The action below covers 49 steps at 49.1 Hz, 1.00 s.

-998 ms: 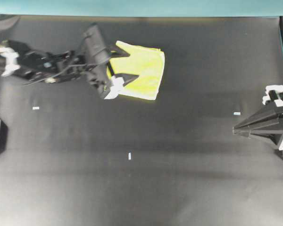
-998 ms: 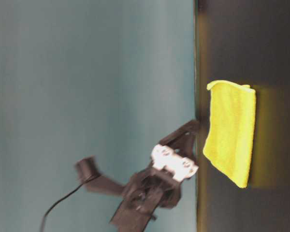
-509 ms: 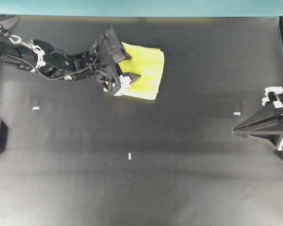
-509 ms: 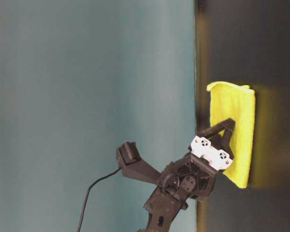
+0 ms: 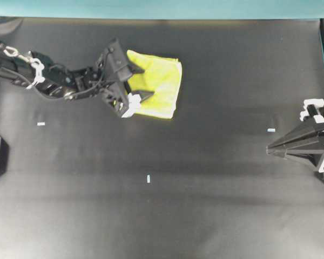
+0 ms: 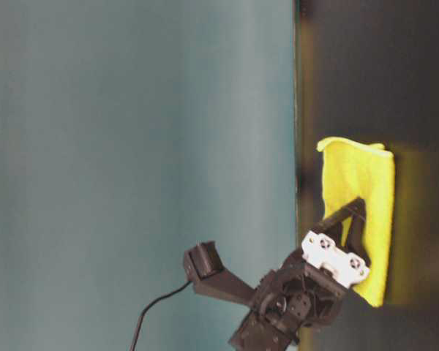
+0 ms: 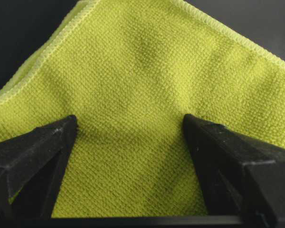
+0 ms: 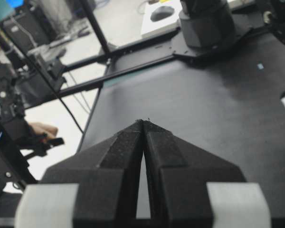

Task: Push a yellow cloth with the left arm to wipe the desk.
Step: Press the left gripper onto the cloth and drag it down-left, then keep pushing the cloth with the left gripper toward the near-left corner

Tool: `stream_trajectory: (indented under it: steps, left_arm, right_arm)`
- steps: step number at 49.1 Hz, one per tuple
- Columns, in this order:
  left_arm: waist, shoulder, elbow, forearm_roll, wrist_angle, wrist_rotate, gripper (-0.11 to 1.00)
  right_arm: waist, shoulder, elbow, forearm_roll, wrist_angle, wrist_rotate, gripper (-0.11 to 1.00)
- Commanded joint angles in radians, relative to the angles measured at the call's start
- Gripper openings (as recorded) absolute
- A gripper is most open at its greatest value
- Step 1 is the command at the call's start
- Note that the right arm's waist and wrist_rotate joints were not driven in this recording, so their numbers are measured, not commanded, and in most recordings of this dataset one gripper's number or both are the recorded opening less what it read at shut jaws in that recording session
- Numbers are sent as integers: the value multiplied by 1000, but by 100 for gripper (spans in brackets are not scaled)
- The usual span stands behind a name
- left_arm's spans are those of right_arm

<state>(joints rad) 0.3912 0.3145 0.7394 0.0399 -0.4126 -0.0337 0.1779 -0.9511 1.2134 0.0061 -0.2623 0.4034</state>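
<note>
— While the left tool [image 5: 136, 84] sits spread wide on the yellow cloth [image 5: 157, 82], where's that cloth?
— Far-left on the black worktop [image 5: 205, 178]. The right tool [image 8: 143, 124] rests pinched together, well apart.

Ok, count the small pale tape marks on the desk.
3 show overhead on the desk: one at left, one near the middle, one toward the right. The cloth or arms may hide others.

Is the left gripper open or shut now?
Open. The left gripper has its two black fingers wide apart on the yellow cloth, with bare cloth between them.
</note>
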Motion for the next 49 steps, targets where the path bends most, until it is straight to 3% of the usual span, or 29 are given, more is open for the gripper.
stream_trajectory:
  steps: [1, 26, 49]
  left_arm:
    - [-48, -11, 38, 5, -11, -2, 88]
    - [-241, -95, 249, 3, -87, -77, 88]
    - [-518, -224, 356, 5, -97, -100, 88]
  right_arm:
    - [0, 8, -3, 3, -9, 0, 0]
    - [0, 8, -2, 3, -9, 2, 0]
    - [0, 6, -2, 5, -9, 0, 0]
